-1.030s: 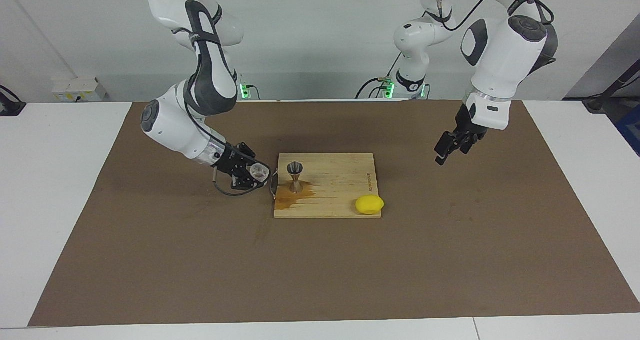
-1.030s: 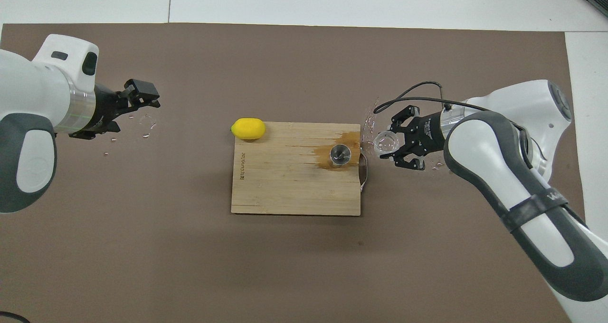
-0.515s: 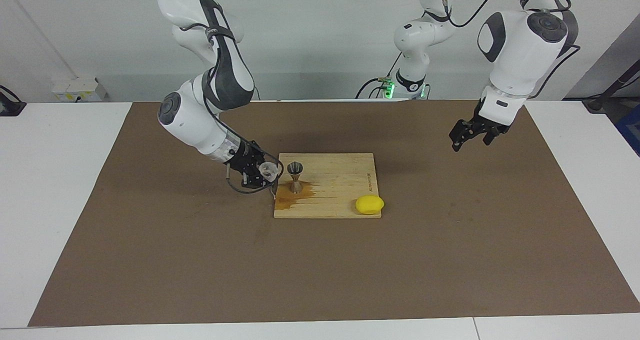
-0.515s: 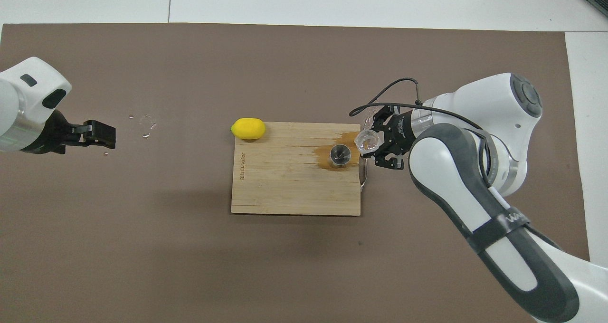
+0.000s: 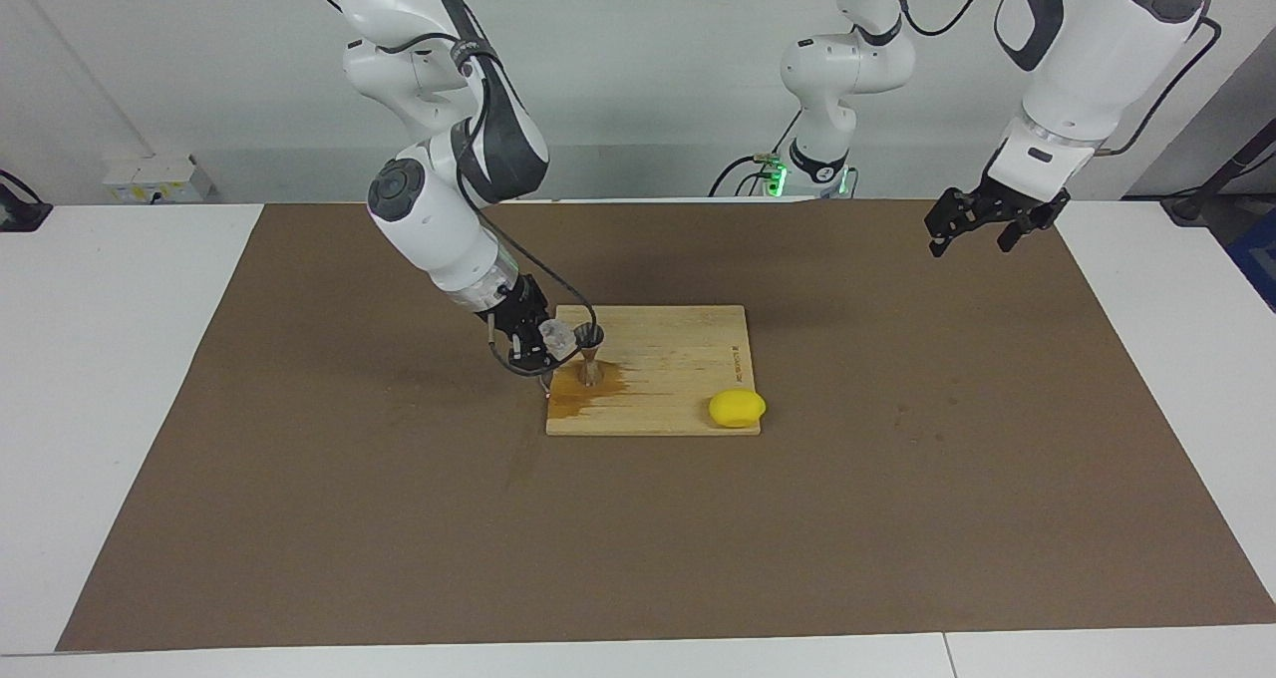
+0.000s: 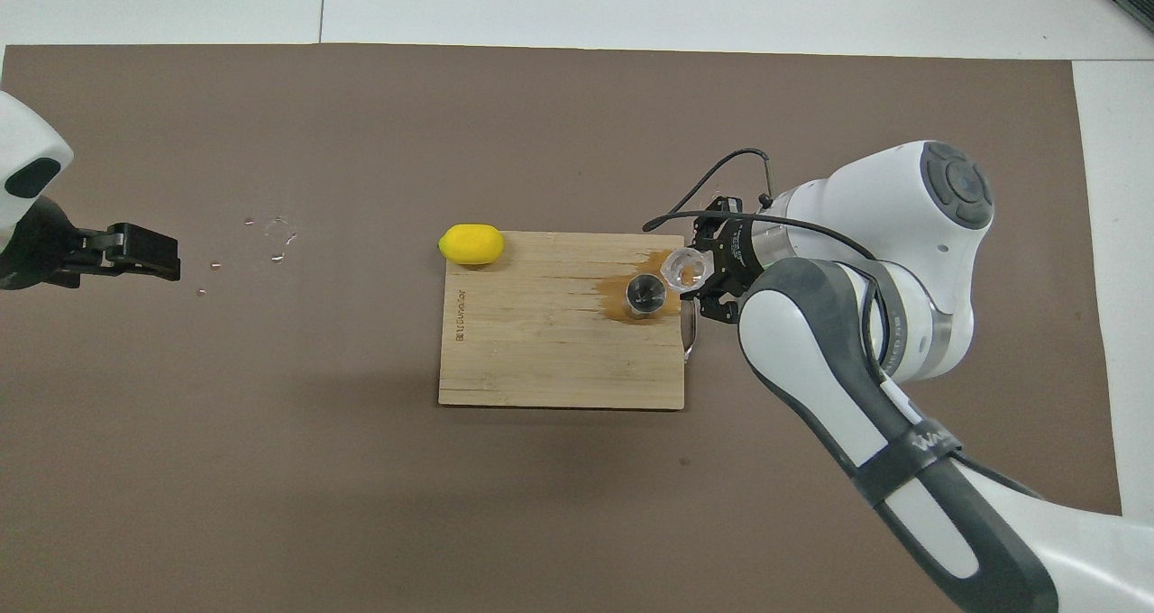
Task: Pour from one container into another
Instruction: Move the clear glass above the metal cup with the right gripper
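Note:
My right gripper (image 5: 546,342) is shut on the small clear glass cup (image 5: 555,336) and holds it tilted, its mouth right beside the rim of the silver hourglass jigger (image 5: 589,352). The jigger stands upright on the wooden cutting board (image 5: 678,369), near the board's edge toward the right arm's end. In the overhead view the cup (image 6: 682,268) sits just beside the jigger (image 6: 645,292), with the right gripper (image 6: 708,270) at the board's (image 6: 541,361) edge. My left gripper (image 5: 982,224) is open and empty, raised over the mat at the left arm's end; it also shows in the overhead view (image 6: 144,251).
A dark wet stain (image 5: 583,391) spreads on the board around the jigger. A yellow lemon (image 5: 737,408) lies at the board's corner farther from the robots. Small droplets (image 6: 278,233) lie on the brown mat (image 5: 399,518) toward the left arm's end.
My right gripper has carried the cup a little closer to the jigger's rim. My left gripper has pulled up and back toward its own end of the table.

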`<action>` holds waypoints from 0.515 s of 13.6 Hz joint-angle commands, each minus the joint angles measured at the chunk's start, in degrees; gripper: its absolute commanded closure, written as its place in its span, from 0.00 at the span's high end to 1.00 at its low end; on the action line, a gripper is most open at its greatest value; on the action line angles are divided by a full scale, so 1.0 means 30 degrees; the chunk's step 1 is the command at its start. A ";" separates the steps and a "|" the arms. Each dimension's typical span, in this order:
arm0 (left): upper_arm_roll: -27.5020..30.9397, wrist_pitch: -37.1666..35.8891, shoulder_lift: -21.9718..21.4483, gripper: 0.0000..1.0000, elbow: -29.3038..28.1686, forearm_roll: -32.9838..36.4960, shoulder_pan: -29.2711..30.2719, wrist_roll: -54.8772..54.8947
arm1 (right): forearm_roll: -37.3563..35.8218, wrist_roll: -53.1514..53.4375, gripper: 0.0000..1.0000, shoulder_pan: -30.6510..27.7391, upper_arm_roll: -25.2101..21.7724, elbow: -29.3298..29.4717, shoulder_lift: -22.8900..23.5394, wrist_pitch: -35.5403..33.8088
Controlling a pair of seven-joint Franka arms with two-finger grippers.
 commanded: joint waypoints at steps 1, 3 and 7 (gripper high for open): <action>0.0317 -0.2118 0.0259 1.00 0.1899 -0.0332 -0.0273 0.0094 | -0.1480 0.0867 0.13 0.0321 -0.0046 0.0000 -0.0466 0.0189; 0.0114 -0.3001 0.0463 1.00 0.2487 -0.0243 -0.0127 0.0152 | -0.2620 0.1073 0.14 0.0819 -0.0075 0.0000 -0.0612 0.0189; 0.0053 -0.3823 0.0524 1.00 0.2752 0.0345 -0.0127 0.0739 | -0.4643 0.1513 0.14 0.1492 0.0013 0.0117 -0.0759 0.0218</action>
